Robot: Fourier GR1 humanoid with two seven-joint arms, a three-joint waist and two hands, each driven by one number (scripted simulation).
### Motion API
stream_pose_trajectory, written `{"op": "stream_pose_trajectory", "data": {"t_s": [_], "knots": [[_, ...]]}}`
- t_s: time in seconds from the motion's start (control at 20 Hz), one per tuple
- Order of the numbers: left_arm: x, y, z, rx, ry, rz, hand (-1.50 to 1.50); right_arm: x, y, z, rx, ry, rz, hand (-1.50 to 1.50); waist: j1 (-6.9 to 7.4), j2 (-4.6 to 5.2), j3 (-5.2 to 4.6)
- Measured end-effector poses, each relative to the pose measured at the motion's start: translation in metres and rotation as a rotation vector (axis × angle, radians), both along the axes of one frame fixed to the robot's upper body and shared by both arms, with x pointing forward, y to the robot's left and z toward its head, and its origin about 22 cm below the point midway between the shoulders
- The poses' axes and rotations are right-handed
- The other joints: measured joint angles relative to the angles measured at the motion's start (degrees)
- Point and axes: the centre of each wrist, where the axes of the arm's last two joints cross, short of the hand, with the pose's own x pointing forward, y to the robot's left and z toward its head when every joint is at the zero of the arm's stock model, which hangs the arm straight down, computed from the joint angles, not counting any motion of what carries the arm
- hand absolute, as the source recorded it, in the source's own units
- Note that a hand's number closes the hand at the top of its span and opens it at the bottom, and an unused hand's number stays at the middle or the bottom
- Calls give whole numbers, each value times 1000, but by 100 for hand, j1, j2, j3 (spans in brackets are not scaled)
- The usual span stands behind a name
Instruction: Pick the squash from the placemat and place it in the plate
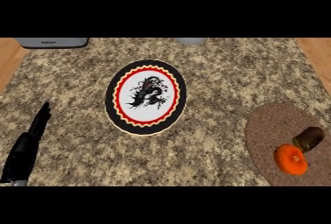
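Orange squash [297, 151] lay on the placemat [271, 127], far right of the left hand [24, 151] (fingers straight, holding nothing); probably rigid, smooth, fairly light, so grasp across the fat body, not the dark end.

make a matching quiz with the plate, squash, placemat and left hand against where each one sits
Things
1. plate
2. squash
3. placemat
4. left hand

Places
a. lower left of the view, fingers straight
b. on the placemat
c. middle of the counter, with nothing on it
d. right side of the counter

Pairs: 1-c, 2-b, 3-d, 4-a
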Motion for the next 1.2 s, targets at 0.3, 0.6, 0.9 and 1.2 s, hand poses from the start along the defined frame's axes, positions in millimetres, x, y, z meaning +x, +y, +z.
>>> {"op": "stream_pose_trajectory", "data": {"t_s": [0.3, 0.6, 0.9, 1.2], "knots": [[-1, 4, 2, 14, -6, -5, 0, -13, -43, 33, -263, 62, 139, -150, 64, 19, -3], [-4, -7, 2, 13, -6, -26, 0, -6, -59, 68, -558, 169, 231, -150, 122, 25, -3], [1, -6, 1, 11, -5, -28, 0, 21, -48, 75, -744, 275, 303, -150, 157, 37, -6], [-1, -3, 0, 14, -7, -25, 0, 40, -38, 60, -875, 363, 398, -150, 158, 35, -4]]}}
